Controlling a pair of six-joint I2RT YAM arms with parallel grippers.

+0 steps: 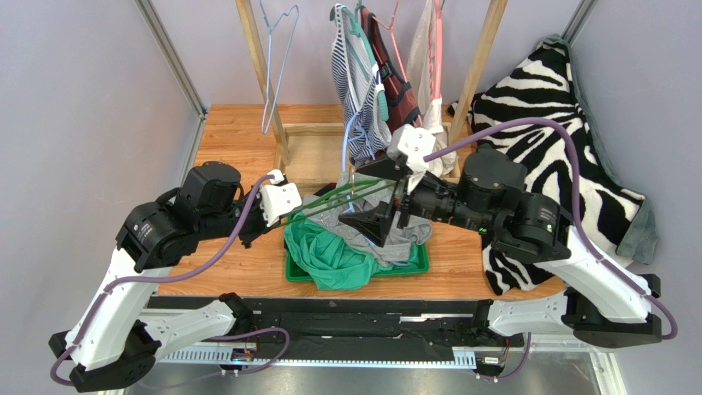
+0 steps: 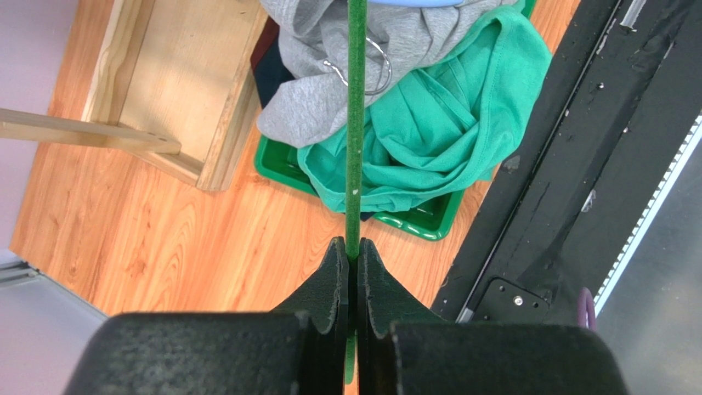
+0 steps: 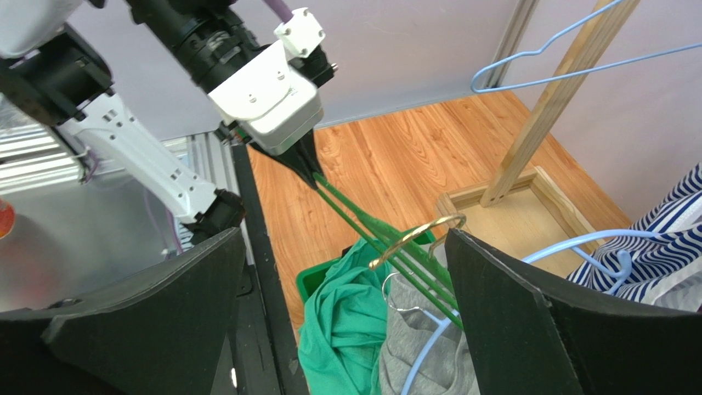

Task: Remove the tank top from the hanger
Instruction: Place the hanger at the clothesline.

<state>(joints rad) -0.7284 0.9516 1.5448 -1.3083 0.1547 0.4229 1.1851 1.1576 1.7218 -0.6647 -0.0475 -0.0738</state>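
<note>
The green tank top (image 1: pixel 329 259) lies crumpled in the green tray (image 1: pixel 294 271), off the green hanger (image 1: pixel 338 200). My left gripper (image 1: pixel 290 218) is shut on one end of that hanger, which sticks out bare over the tray. In the left wrist view the hanger rod (image 2: pixel 355 123) runs straight out of my shut left gripper (image 2: pixel 355 247) above the tank top (image 2: pixel 445 123). My right gripper (image 1: pixel 372 197) is open over the tray. In its own view, the right gripper (image 3: pixel 346 304) brackets the hanger (image 3: pixel 371 230), its brass hook (image 3: pixel 416 239) and the tank top (image 3: pixel 346 329), holding nothing.
A grey garment (image 1: pixel 395 234) on a light blue hanger (image 3: pixel 428 354) lies in the tray beside the tank top. Behind stands a wooden rack (image 1: pixel 257 66) with a striped top (image 1: pixel 354 82), other clothes and an empty blue hanger (image 1: pixel 276 66). A zebra-print cloth (image 1: pixel 552 123) covers the right.
</note>
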